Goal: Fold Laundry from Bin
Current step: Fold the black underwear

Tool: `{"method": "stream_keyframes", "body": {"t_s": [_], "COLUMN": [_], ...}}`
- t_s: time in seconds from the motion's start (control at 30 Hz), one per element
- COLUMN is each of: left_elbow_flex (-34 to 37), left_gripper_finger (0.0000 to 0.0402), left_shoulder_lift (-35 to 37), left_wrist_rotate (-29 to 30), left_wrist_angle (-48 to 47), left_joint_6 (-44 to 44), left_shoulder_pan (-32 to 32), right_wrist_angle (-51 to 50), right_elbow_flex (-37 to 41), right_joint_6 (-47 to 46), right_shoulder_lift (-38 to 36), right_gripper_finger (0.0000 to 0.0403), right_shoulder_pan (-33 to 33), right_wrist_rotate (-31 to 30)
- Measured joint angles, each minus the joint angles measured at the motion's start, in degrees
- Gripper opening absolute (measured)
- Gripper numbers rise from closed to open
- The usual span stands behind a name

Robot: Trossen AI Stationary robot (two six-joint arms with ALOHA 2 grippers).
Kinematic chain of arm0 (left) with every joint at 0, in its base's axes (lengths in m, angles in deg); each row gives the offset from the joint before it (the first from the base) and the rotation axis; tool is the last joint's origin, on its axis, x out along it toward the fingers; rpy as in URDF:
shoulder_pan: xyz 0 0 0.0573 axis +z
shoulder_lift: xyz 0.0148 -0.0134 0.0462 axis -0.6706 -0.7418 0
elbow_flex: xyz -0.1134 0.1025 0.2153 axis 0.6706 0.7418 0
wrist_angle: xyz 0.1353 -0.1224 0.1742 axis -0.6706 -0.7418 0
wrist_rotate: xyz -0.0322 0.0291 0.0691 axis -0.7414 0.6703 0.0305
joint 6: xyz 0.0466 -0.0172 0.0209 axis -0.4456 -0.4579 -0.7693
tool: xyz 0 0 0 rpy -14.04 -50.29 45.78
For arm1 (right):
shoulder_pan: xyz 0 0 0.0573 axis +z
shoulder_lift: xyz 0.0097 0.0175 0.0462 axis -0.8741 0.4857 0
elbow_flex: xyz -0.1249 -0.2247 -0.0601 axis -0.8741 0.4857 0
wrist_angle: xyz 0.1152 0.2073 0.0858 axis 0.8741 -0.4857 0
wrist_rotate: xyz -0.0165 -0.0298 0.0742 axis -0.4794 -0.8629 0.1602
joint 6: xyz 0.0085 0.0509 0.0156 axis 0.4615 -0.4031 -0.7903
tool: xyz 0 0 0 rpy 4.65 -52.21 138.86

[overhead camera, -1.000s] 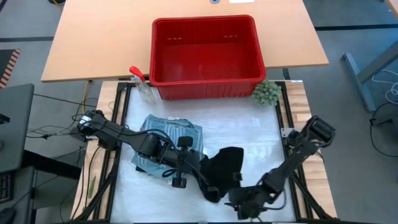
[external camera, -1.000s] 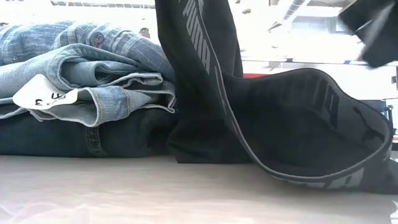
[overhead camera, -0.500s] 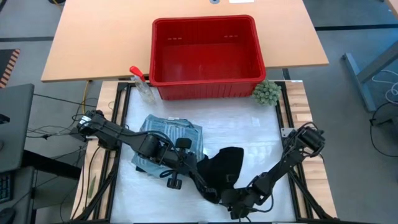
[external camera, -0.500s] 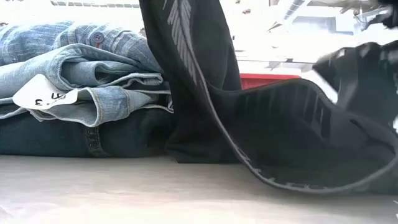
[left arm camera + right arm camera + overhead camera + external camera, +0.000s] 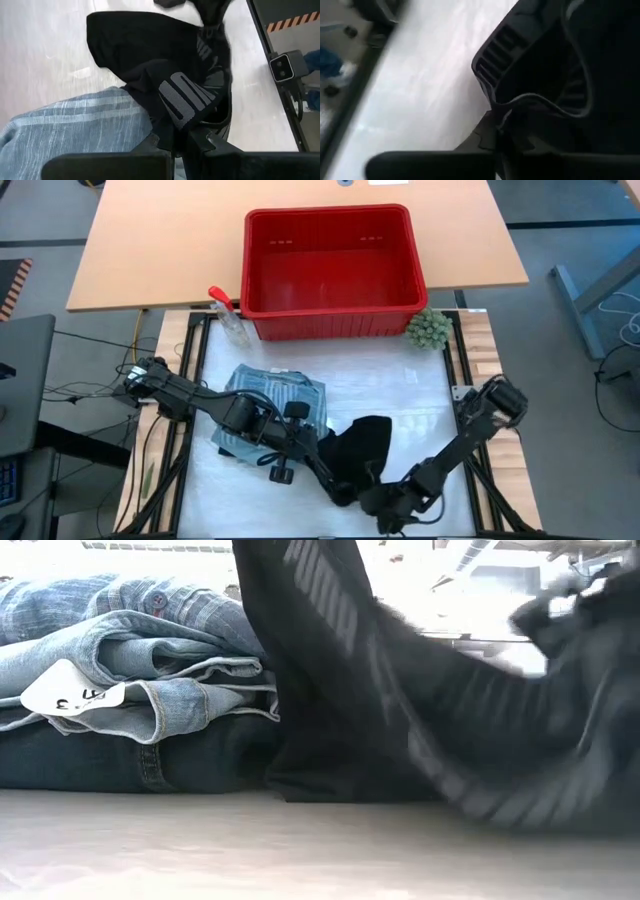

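Observation:
The bin (image 5: 330, 315) is a red tub on the tan table at the far side. A folded stack of laundry (image 5: 278, 395) lies on the white mat: a dark navy piece at the bottom, jeans (image 5: 130, 690) on it, a striped shirt on top. To its right is the small black piece (image 5: 362, 442), with a grey-lettered waistband. My left gripper (image 5: 338, 488) is shut on it near the mat's front. My right gripper (image 5: 375, 500) is shut on it just to the right. My left gripper pinches the black piece's waistband by its grey lettering (image 5: 176, 125) between its two fingers. Cloth hangs down below the hold beside the stack (image 5: 330, 690), and its lower end lies on the mat. My right gripper pinches the waistband's edge (image 5: 506, 109) between its two fingers, coming from the table's right side. The band runs up from the mat (image 5: 560, 660) toward the hold.
A green fuzzy ball (image 5: 428, 328) sits at the bin's right front corner and a clear spray bottle (image 5: 228, 315) with a red trigger at its left front corner. Bare white mat (image 5: 400, 390) lies between the bin and the laundry.
My right gripper has moved down at the black piece and shut on its waistband. The waistband's open loop, which drooped to the mat, has been drawn together and pulled upward at its right side. The stack has stayed where it was.

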Motion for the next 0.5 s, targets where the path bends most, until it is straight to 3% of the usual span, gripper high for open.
{"method": "stream_keyframes", "body": {"t_s": [0.07, 0.2, 0.33, 0.5], "left_elbow_flex": [0.0, 0.0, 0.0, 0.0], "left_gripper_finger": [0.0, 0.0, 0.0, 0.0], "left_shoulder_lift": [0.0, 0.0, 0.0, 0.0], "left_wrist_rotate": [0.0, 0.1, 1.4, 8.8], "left_wrist_angle": [0.8, 3.7, 9.3, 19.1], "left_joint_6": [-0.3, -2.3, -8.4, -19.8], "left_shoulder_pan": [0.0, 0.0, -0.1, -1.0], "right_wrist_angle": [-6.6, -17.7, -19.1, -18.9], "right_elbow_flex": [-1.7, -5.4, -7.5, -9.4], "right_joint_6": [1.3, 1.8, 7.6, 18.4], "right_shoulder_lift": [-3.9, -13.1, -22.6, -31.7], "right_gripper_finger": [0.0025, 0.0046, 0.0035, 0.0025], "right_shoulder_pan": [0.3, 0.4, 0.3, -0.8], "right_wrist_rotate": [1.1, 2.5, 4.7, 4.3]}}
